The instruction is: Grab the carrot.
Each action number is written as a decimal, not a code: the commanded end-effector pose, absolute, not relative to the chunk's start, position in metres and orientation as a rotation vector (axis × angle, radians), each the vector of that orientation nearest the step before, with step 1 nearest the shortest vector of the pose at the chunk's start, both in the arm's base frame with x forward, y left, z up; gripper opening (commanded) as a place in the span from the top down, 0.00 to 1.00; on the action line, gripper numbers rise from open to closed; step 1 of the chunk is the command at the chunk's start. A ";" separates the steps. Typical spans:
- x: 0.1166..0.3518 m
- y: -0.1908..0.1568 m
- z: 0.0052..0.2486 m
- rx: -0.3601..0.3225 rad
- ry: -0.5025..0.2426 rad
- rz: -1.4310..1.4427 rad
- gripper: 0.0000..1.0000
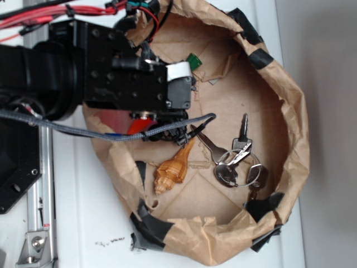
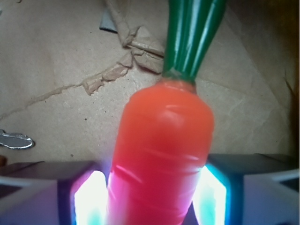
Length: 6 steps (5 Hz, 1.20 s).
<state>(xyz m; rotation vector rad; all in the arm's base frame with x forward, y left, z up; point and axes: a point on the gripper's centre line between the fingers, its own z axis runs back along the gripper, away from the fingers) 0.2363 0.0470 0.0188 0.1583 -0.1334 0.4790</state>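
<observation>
orange carrot [image 2: 161, 150] clamped between fingers [image 2: 89, 199], stem forward.

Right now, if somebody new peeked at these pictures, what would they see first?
In the wrist view, the bright orange carrot fills the middle, squeezed between the gripper and its glowing fingers. From outside, the big black robot arm hangs over a crinkly brown paper bowl. Inside lie an amber spiral seashell and a bunch of keys to its right.
</observation>
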 end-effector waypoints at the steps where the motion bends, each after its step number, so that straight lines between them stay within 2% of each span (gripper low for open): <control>1: 0.260 0.040 0.054 0.024 -0.226 0.467 1.00; 3: 0.261 0.020 0.097 -0.080 -0.291 0.367 1.00; 4: 0.265 0.008 0.125 -0.096 -0.344 0.229 1.00; 5: 0.280 -0.022 0.150 -0.031 -0.316 0.127 1.00; 6: 0.291 -0.022 0.143 -0.030 -0.268 0.143 1.00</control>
